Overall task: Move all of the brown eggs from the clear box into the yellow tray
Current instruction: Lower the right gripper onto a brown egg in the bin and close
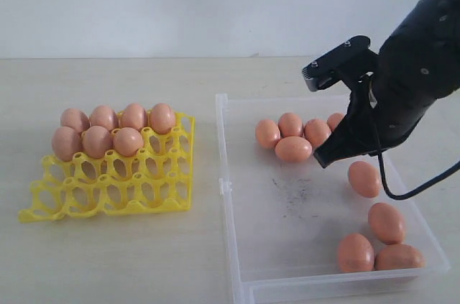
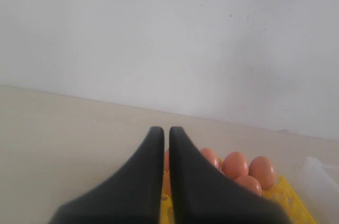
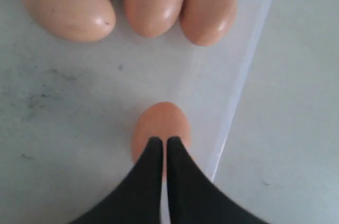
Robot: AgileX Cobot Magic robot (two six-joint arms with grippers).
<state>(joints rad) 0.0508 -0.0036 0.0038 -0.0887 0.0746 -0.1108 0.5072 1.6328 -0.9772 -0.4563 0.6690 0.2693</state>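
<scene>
The yellow tray [image 1: 108, 196] lies on the left with several brown eggs [image 1: 108, 131] in its two far rows. The clear box [image 1: 287, 239] on the right holds several more brown eggs: a cluster [image 1: 291, 137] at the far end, one [image 1: 364, 178] by the right wall and three [image 1: 387, 223] near the front. My right gripper [image 1: 323, 159] is shut and hangs over the box's far end. In the right wrist view its tips [image 3: 165, 140] sit just over one egg [image 3: 160, 121] beside the box wall [image 3: 241, 91]. My left gripper [image 2: 165, 130] is shut and empty, with the tray's eggs [image 2: 235, 163] behind it.
The pale table [image 1: 144, 261] surrounds both containers, with a white wall [image 1: 180, 2] behind it. Dark scuffs [image 1: 287, 189] mark the box floor. A black cable [image 1: 402, 192] loops from the right arm over the box's right side. The left arm is outside the exterior view.
</scene>
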